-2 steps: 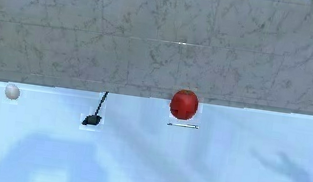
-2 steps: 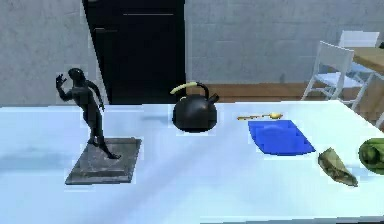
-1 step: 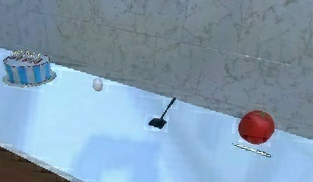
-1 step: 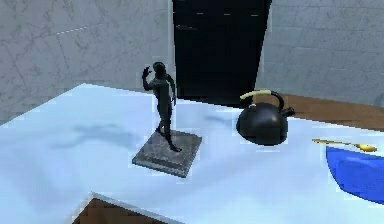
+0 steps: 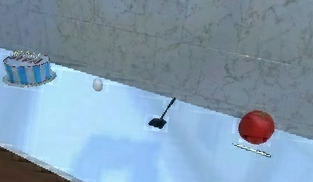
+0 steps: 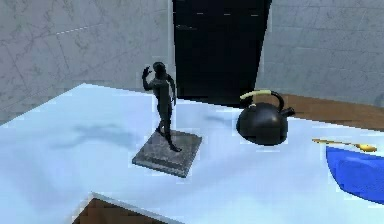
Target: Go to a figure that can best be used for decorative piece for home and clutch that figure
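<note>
The figure [image 6: 160,105], a dark statue of a standing person on a square grey base, is seen upright on the table [image 6: 60,150] in the arm side view, about midway across it and well in from its edges. The gripper's state cannot be told.

Toward the table's right end in that view a black kettle [image 6: 263,120] with a pale handle is set, apart from the figure. A blue dish [image 6: 362,172] lies at the table's right edge, with a yellow-handled utensil [image 6: 345,145] just beyond it. A dark doorway [image 6: 220,45] is seen past the table's far edge, and brown floor [image 6: 110,213] below its near edge.

In the forward view, a striped cake [image 5: 29,70], a white ball [image 5: 98,84], a black tool [image 5: 161,115] and a red ball [image 5: 257,125] are spread along the table from left to right. A thin stick [image 5: 252,149] is laid just before the red ball.
</note>
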